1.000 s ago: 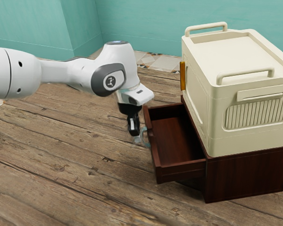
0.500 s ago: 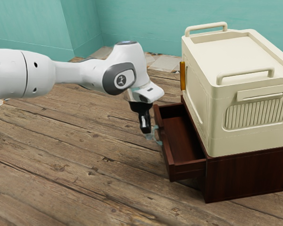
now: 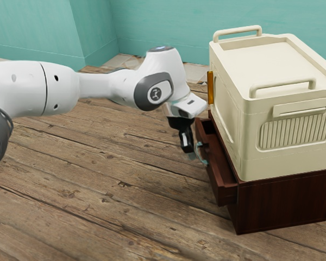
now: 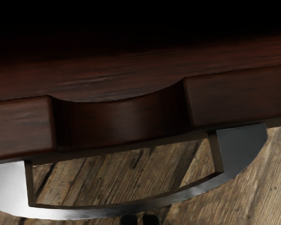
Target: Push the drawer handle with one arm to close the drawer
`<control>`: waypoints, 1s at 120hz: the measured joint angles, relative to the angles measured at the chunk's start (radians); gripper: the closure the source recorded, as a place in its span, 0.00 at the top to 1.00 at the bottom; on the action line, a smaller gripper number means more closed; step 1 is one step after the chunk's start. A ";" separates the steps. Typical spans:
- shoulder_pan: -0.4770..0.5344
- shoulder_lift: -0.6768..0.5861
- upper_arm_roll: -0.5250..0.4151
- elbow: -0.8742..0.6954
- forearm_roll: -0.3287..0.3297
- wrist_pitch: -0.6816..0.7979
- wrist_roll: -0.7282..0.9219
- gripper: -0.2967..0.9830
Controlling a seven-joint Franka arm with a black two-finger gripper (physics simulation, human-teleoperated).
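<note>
From where I'm standing, teal walls [image 3: 32, 32] fold into a corner over at the exterior view's left, and the white arm [image 3: 106, 88] reaches in above worn brown floorboards [image 3: 92, 190]. Pale tiling [image 3: 193, 72] runs along the wall's foot. Next comes the end effector [image 3: 189, 151], pointing down, its fingertips drawn together with nothing gripped, right at the outer side of the curved metal handle [image 4: 145, 205]. That handle sits on the front of the dark wooden drawer [image 3: 213, 169], which stands partly open. Farthest right, the reddish-brown cabinet [image 3: 282, 205] rests on the boards, carrying a big cream case [image 3: 233, 128].
</note>
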 joint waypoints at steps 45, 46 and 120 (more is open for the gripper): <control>-0.053 0.039 -0.011 0.035 -0.002 0.078 -0.010 0.15; -0.054 0.040 -0.012 0.035 -0.002 0.081 -0.010 0.15; 0.130 -0.756 0.098 -0.204 -0.010 -0.426 -0.049 0.38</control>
